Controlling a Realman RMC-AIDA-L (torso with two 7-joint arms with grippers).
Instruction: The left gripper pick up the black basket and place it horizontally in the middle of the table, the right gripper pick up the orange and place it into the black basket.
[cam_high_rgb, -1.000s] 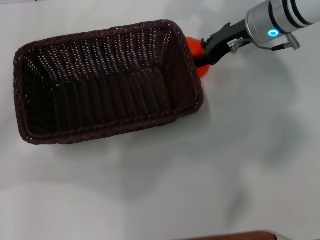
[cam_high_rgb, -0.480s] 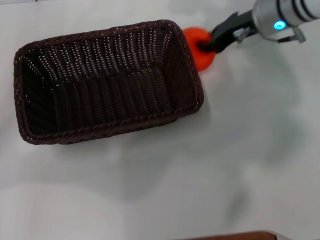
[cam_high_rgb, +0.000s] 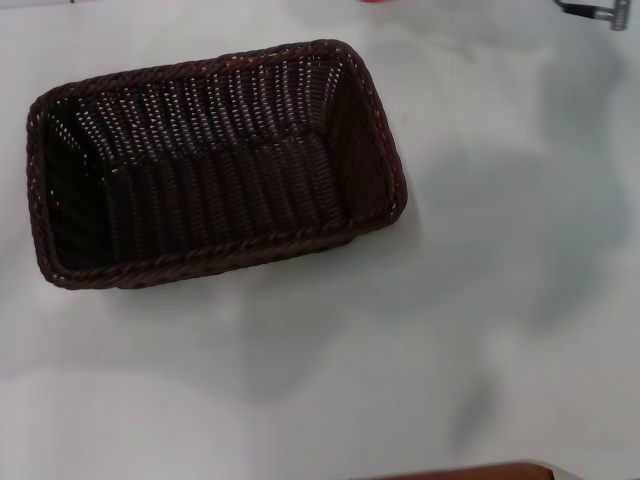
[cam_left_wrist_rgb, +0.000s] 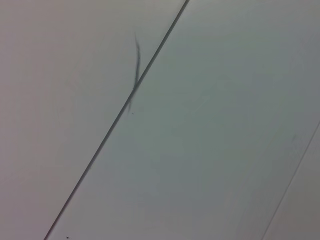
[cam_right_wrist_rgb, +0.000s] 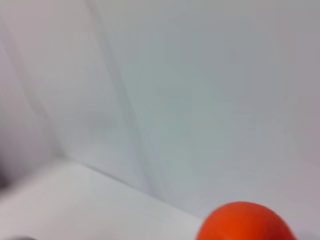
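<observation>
Dark woven wicker, the black basket (cam_high_rgb: 215, 165) lies flat on the white bench (cam_high_rgb: 450, 330) with its open side up, long axis running across the head view and turned slightly askew. Its braided rim forms a complete loop, and the interior holds nothing that can be seen.

Beyond the basket's far right corner, a thin sliver of the orange (cam_high_rgb: 372, 1) shows at the very top edge of the head view, clear of the basket rim. In the right wrist view the orange (cam_right_wrist_rgb: 244, 222) appears close to the camera as a rounded orange bulge against a pale wall and surface.

Further to the basket's right, at the upper corner of the head view, only a small dark and grey fragment of the right arm's hardware (cam_high_rgb: 590, 10) remains in sight; the right end effector itself is out of view, so I cannot tell whether it is clenched on the orange or released.

The left end effector appears nowhere; the left wrist view shows only pale panels crossed by a dark seam (cam_left_wrist_rgb: 120, 115).
</observation>
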